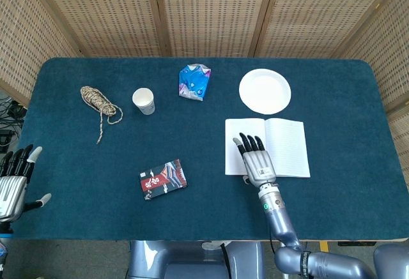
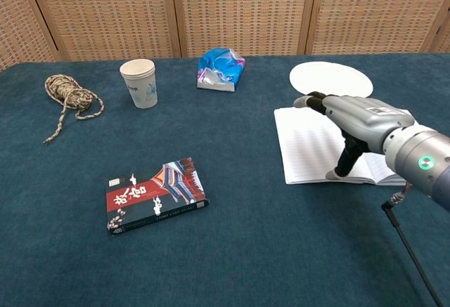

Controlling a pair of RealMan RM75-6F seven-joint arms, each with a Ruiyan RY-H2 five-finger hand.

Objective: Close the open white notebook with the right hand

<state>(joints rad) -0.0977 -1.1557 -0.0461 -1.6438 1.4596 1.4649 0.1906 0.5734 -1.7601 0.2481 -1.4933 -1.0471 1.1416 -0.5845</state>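
Note:
The white notebook lies open and flat on the blue table, right of centre. My right hand hovers over the notebook's left page with its fingers stretched out and apart, thumb pointing down toward the page's near edge; it holds nothing. Whether the thumb touches the paper I cannot tell. My left hand is at the table's near left corner, fingers spread, empty, and shows only in the head view.
A white plate sits just behind the notebook. A blue crumpled packet, a paper cup, a coil of rope and a red-black box lie to the left.

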